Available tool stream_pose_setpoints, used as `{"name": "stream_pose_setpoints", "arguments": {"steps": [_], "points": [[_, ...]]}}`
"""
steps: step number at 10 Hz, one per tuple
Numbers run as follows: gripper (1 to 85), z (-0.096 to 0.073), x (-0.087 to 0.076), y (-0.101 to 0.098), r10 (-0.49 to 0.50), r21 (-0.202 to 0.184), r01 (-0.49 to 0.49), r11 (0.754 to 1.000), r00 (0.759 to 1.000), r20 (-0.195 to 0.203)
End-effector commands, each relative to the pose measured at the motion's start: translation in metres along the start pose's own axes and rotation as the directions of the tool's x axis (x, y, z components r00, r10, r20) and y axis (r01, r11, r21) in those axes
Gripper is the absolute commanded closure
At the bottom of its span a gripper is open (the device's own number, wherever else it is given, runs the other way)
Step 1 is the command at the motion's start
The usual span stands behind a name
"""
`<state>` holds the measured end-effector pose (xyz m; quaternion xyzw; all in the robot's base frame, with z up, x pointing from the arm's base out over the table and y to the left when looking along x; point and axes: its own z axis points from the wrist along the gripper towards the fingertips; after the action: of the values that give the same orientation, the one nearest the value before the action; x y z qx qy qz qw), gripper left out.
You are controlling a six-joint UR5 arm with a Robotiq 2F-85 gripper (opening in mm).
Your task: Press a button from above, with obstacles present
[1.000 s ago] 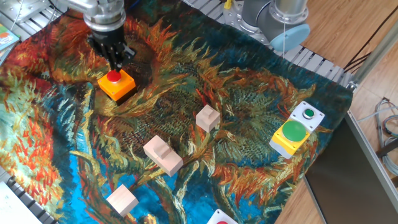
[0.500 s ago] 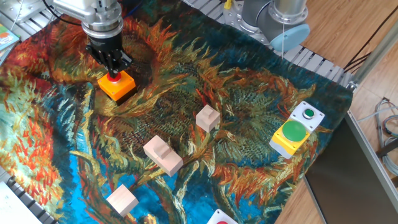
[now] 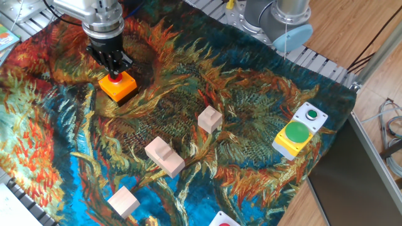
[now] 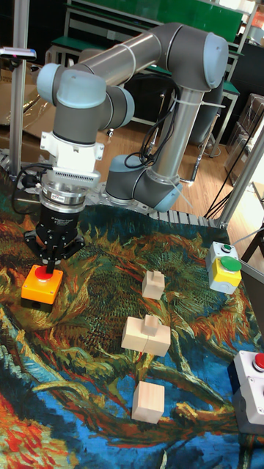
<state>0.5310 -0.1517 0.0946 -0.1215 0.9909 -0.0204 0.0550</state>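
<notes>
The small red button (image 3: 117, 79) (image 4: 45, 275) tops an orange box (image 3: 119, 87) (image 4: 41, 287) at the far left of the patterned cloth. My gripper (image 3: 115, 73) (image 4: 48, 267) stands straight above it, fingers shut together, their tips touching the red cap. Three pale wooden obstacles lie to the right and nearer: a small cube (image 3: 210, 119) (image 4: 153, 285), a larger stepped block (image 3: 164, 156) (image 4: 146, 335), and another cube (image 3: 123, 202) (image 4: 149, 401).
A big green button on a yellow box (image 3: 293, 137) (image 4: 225, 272) and a small green one on a white box (image 3: 311, 117) sit at the right edge. Another red button on a white box (image 4: 252, 385) is at the near corner. The arm's base (image 3: 276, 19) stands behind the table.
Over the last second the gripper came down and slightly left onto the red button. Since half a second ago nothing has moved.
</notes>
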Motion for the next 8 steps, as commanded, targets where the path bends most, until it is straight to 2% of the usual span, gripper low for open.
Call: {"name": "stream_pose_setpoints", "arguments": {"steps": [1,5,8], "points": [[84.3,0.002,0.001,-0.004,-0.002,-0.004,0.002,1.000,1.000,0.009],[84.3,0.009,0.008,-0.009,-0.010,-0.011,0.010,1.000,1.000,0.003],[84.3,0.014,0.011,-0.005,0.003,-0.031,-0.003,1.000,1.000,-0.003]]}}
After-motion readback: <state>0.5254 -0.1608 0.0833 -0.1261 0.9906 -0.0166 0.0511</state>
